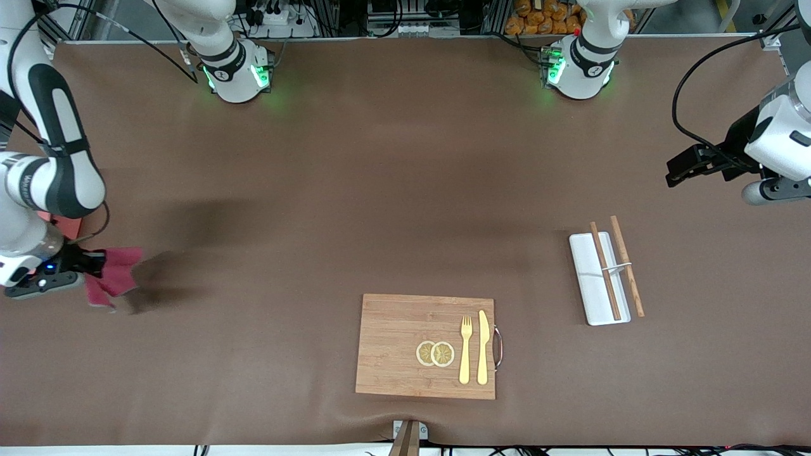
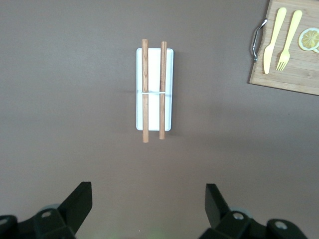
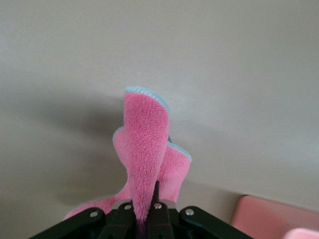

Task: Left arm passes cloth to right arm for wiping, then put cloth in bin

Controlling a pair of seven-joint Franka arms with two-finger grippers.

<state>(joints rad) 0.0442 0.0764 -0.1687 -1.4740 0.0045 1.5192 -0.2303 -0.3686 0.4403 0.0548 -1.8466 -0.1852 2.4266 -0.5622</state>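
Observation:
My right gripper (image 1: 95, 263) is shut on the crimson-pink cloth (image 1: 117, 276), which hangs from it above the brown table at the right arm's end. In the right wrist view the cloth (image 3: 147, 144) is folded up between the shut fingers (image 3: 158, 209). A corner of the salmon-pink bin (image 1: 63, 225) shows beside the right arm, mostly hidden by it; its edge (image 3: 269, 219) lies close to the gripper. My left gripper (image 1: 681, 168) hangs open and empty over the left arm's end of the table, its fingers (image 2: 79, 201) wide apart.
A wooden board (image 1: 405, 345) with lemon slices, a fork and a knife lies near the front camera. A narrow white tray (image 1: 589, 285) with two wooden sticks lies toward the left arm's end, below the left gripper's view (image 2: 155, 114).

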